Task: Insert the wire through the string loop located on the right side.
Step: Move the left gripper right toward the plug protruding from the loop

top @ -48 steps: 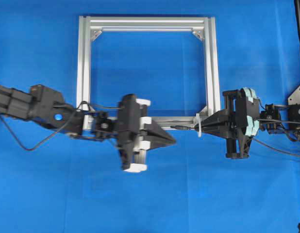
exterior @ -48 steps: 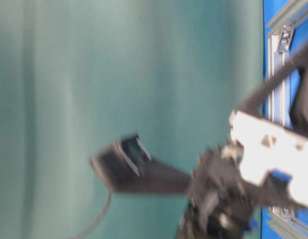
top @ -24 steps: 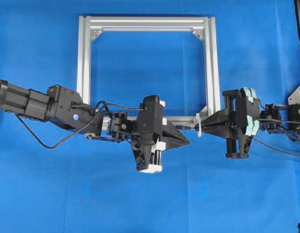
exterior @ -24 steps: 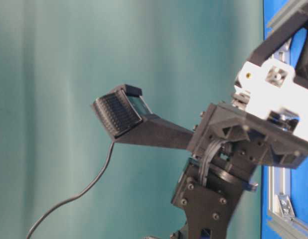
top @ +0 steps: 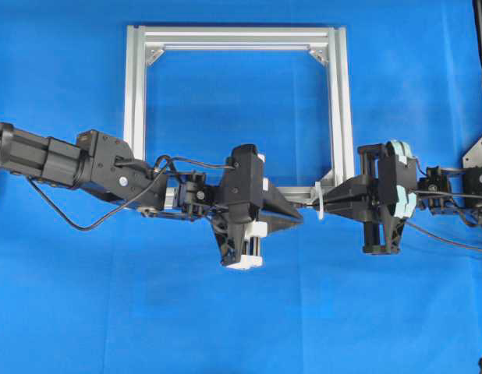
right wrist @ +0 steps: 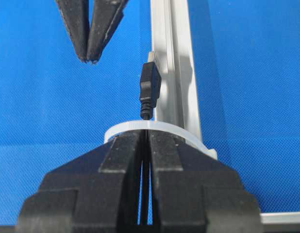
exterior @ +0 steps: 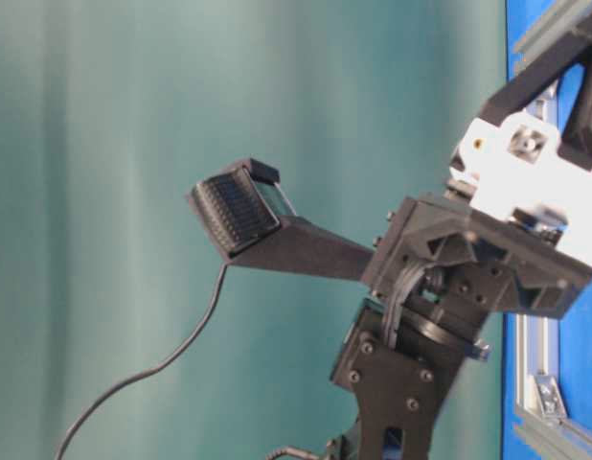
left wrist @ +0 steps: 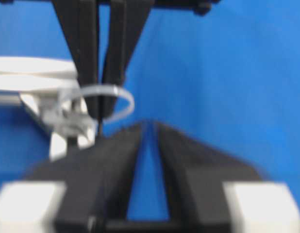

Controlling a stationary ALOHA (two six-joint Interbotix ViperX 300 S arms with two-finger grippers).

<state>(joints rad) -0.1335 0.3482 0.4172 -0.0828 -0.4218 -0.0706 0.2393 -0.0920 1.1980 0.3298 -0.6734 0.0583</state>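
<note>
- Overhead: I see my left gripper point(top: 297, 219) pointing right, its tips near the loop point(top: 320, 202) at the frame's point(top: 341, 109) lower right corner. Whether it is open I cannot tell from here. My right gripper point(top: 325, 204) points left, its tips at the loop. A blue mat point(top: 241, 319) covers the table.
- Table-level: one ribbed wrist camera point(exterior: 231, 212) stands out against a teal backdrop point(exterior: 114, 144), a thin black cable point(exterior: 152, 369) curving below it.
- Left wrist: my left jaws stand slightly apart with nothing between them, the loop point(left wrist: 113, 99) just ahead.
- Right wrist: my right jaws are pinched together on the wire point(right wrist: 150, 90), its plug poking through the loop point(right wrist: 155, 130) beside the frame rail point(right wrist: 174, 73). The left gripper's tips point(right wrist: 91, 59) hang near the plug, not touching.
</note>
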